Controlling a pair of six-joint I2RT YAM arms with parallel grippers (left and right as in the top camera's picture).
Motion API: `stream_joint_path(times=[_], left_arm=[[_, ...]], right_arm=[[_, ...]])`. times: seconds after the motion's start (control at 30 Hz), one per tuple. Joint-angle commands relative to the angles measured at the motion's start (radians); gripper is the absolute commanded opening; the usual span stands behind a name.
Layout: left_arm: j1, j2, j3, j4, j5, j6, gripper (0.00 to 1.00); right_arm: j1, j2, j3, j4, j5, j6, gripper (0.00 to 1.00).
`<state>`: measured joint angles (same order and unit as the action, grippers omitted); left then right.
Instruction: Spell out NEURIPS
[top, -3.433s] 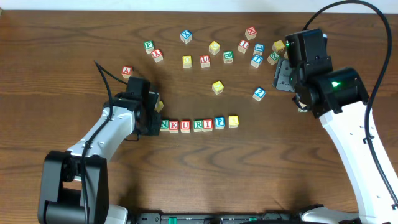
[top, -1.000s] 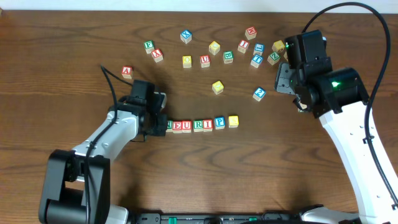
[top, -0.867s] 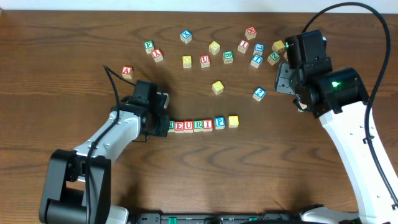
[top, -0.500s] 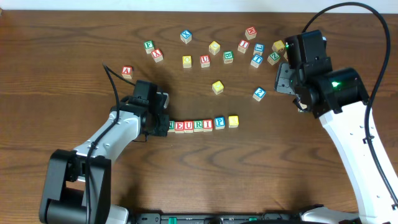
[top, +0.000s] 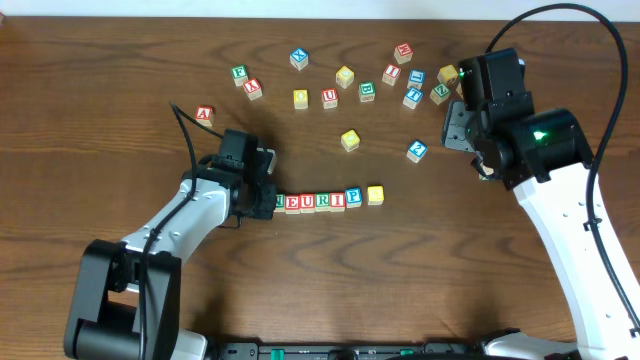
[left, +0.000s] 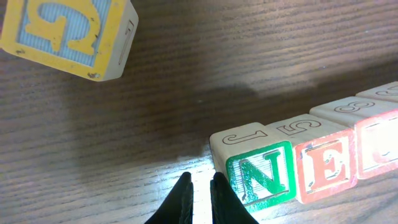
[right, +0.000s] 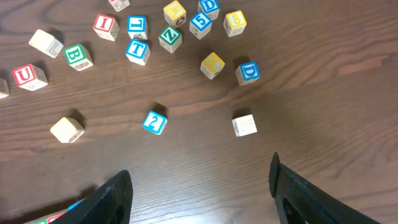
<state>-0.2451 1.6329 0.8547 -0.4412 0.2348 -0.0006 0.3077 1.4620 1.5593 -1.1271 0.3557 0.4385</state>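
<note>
Sitting just beside green N cube (left: 261, 177): left gripper (left: 200, 196), jaws together | right gripper (right: 199, 183): jaws apart

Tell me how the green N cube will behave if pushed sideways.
The green N cube looks like rigid wood, flat-faced: it should slide, not roll. It touches the red E cube, so a push likely moves both. An off-centre push from the left gripper may twist it.
</note>
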Motion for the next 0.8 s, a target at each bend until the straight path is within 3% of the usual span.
stream_joint_path(times=[0.0, 0.77], left_arm=[[-0.003, 0.014, 0.011, 0.006, 0.016, -0.016, 0.11], [-0.01, 0.013, 0.02, 0.021, 0.065, -0.021, 0.11]], right_arm=[[-0.007, -0.01, 0.016, 0.001, 0.008, -0.01, 0.66], [-0.007, -0.01, 0.016, 0.001, 0.008, -0.01, 0.66]])
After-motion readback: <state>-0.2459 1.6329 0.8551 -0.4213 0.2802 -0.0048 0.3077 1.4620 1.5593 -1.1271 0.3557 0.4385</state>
